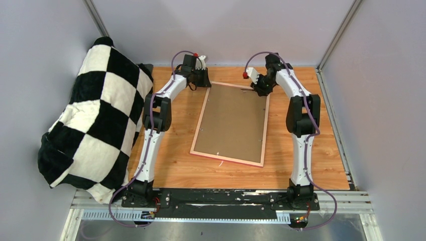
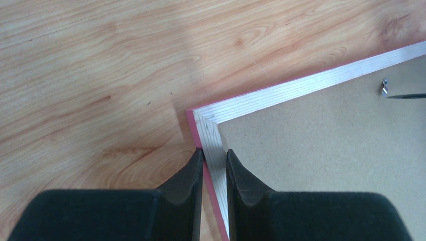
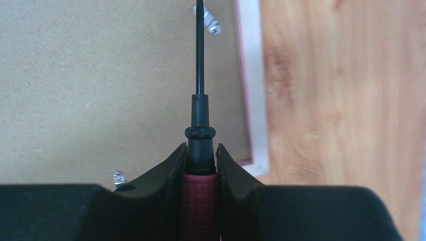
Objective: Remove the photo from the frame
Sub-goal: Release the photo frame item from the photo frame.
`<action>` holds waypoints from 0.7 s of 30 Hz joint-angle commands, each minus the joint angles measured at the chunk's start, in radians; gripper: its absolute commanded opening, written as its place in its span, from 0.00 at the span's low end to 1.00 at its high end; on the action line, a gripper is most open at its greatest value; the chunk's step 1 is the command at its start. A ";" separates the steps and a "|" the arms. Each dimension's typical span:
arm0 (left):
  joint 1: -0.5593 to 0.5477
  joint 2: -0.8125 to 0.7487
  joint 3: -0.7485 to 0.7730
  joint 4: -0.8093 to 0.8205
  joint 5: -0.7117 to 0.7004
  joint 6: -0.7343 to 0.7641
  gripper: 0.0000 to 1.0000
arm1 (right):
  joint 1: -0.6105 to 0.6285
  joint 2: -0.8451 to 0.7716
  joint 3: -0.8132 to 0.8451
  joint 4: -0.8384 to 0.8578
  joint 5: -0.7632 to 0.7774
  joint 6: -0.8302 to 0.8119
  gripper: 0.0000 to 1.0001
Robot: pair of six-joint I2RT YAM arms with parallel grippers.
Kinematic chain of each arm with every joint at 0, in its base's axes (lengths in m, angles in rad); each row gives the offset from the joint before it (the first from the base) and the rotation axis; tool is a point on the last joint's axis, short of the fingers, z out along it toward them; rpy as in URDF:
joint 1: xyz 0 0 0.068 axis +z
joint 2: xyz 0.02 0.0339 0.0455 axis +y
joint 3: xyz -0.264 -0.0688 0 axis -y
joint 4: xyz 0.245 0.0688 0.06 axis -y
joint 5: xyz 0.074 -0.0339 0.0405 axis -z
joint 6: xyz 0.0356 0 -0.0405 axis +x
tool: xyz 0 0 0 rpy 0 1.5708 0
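The frame [image 2: 301, 85] looks light and stiff; the left pincer [image 2: 214, 153] pinches its corner rail; the right pincer [image 3: 201, 148] holds a screwdriver [image 3: 200, 125] by a tab [image 3: 213, 22].

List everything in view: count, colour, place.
frame: one, pink-edged, face down mid-table.
backing board: one, brown, inside the frame.
metal tabs: at least two, silver, at the board's edges.
screwdriver: one, dark red handle, black shaft, over the board's far right corner.
checked cushion: one, black and white, table's left side.
table: one, light wood, under everything.
left gripper: one, black, clamped on the frame's corner rail.
right gripper: one, black, shut on the screwdriver.
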 commanded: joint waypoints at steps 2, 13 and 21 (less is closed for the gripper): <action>-0.020 0.084 -0.019 -0.134 0.009 0.016 0.02 | 0.048 -0.115 -0.028 0.096 0.122 -0.092 0.00; -0.020 0.084 -0.018 -0.135 0.010 0.016 0.02 | 0.160 -0.108 -0.068 0.233 0.444 -0.446 0.00; -0.020 0.086 -0.016 -0.137 0.012 0.018 0.02 | 0.187 -0.083 -0.075 0.240 0.563 -0.611 0.00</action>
